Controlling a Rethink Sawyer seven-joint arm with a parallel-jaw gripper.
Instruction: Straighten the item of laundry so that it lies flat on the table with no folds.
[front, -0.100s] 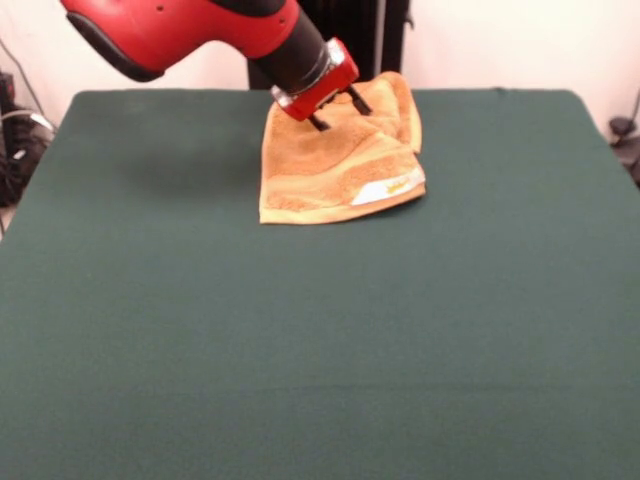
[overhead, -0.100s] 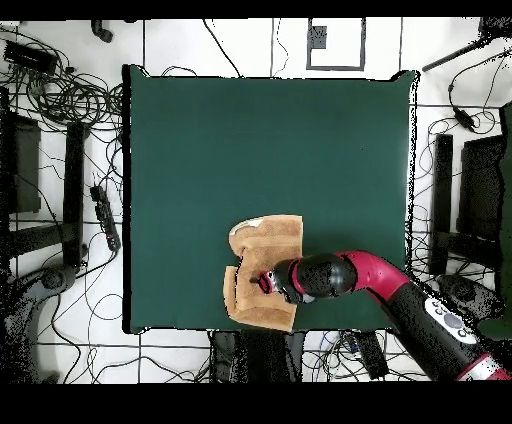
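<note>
The hand (front, -0.100s: 338, 112), two fingers fully apart and holding nothing, touched the soft, floppy towel (front, -0.100s: 330, 170). Its 5 o'clock corner on the bench (front, -0.100s: 300, 340) looked best to pull.

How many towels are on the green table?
1. The orange towel lies rumpled and folded near the table's far edge in the front view, right under the robot's claw. Nothing else is on the table.

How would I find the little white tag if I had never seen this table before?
Look at the big dark green table, then at the orange-tan towel lying folded under the red and black arm's gripper. Along the towel's front edge, at its right corner in the front view, sits the label. It is the only white patch on the towel, with yellow print on it.
</note>
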